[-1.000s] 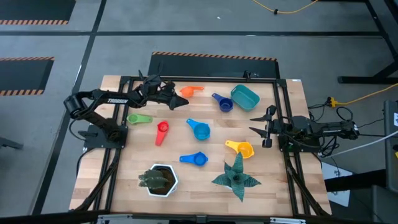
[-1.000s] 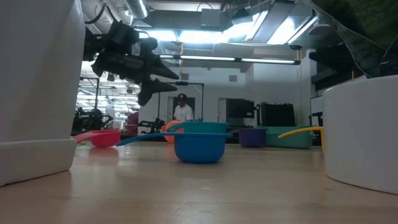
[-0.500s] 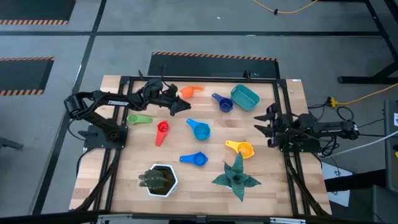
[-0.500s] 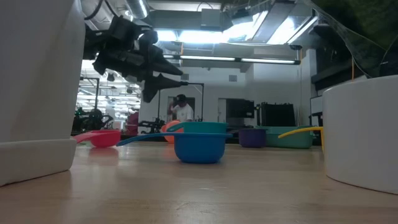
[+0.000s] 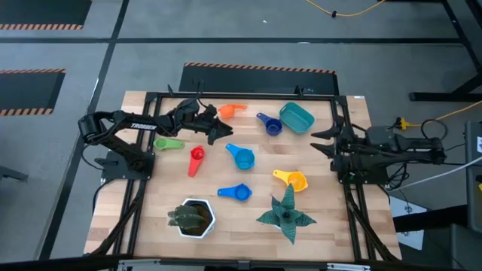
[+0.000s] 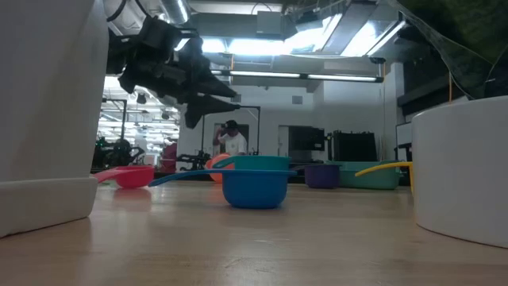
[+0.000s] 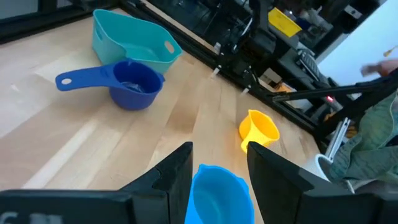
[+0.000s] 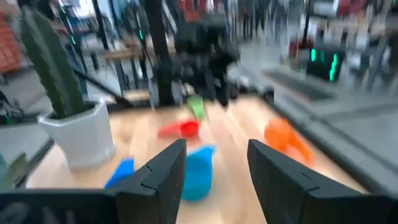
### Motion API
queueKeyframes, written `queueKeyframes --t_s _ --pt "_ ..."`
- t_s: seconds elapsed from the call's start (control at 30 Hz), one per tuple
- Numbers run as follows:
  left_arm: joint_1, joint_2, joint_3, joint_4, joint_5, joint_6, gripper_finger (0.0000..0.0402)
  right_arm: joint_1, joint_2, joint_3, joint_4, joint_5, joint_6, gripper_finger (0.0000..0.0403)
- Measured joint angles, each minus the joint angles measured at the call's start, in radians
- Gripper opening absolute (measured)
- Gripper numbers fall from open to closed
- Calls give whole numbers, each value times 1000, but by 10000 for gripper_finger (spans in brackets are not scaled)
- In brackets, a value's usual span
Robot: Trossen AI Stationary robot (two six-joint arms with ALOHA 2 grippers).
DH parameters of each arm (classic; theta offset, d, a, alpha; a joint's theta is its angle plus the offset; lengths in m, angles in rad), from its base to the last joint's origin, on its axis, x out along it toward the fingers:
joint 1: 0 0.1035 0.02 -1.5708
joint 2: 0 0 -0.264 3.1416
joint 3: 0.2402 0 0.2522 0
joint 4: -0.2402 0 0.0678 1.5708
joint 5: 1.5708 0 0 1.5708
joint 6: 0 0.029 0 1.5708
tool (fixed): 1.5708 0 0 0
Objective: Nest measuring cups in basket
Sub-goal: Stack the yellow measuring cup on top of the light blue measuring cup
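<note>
The left gripper's (image 7: 217, 171) fingers (image 7: 177, 168), apart and empty, hover above the light blue cup (image 7: 219, 190).

Wooden table (image 5: 248, 181) with seven scattered measuring cups (image 5: 242, 157), teal basket (image 5: 297, 117), two plants (image 5: 286, 213).

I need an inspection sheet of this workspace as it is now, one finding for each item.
Surface: wooden table, inside a black frame.
Job's things: teal basket holds nothing; seven measuring cups lie scattered on the table.
Clutter: white pot with a plant; green star plant.
Grippers: left gripper open above the table; right gripper open at the right edge; both hold nothing.
Cables: yellow cable on the floor.
Surroundings: person far behind.
</note>
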Motion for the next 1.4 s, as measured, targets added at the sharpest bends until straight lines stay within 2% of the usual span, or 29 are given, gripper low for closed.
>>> queueKeyframes --t_s 0.23,0.43,0.53,0.77,1.13,1.4 --pt "-33 0 0 -1 -48 60 146 0 194 121 -243 1 138 176" --pt "-56 0 0 -2 -68 93 146 0 327 132 -324 -3 170 176" --pt "-66 0 0 -1 -68 94 146 -7 385 132 -348 -48 222 176" --pt "-80 0 0 -1 -95 94 146 -22 503 132 -349 -155 264 176" --pt "-81 0 0 -2 -121 93 146 -22 668 132 -345 -218 290 176" --pt "-81 1 0 -2 -121 92 146 -22 766 132 -327 -221 312 176"
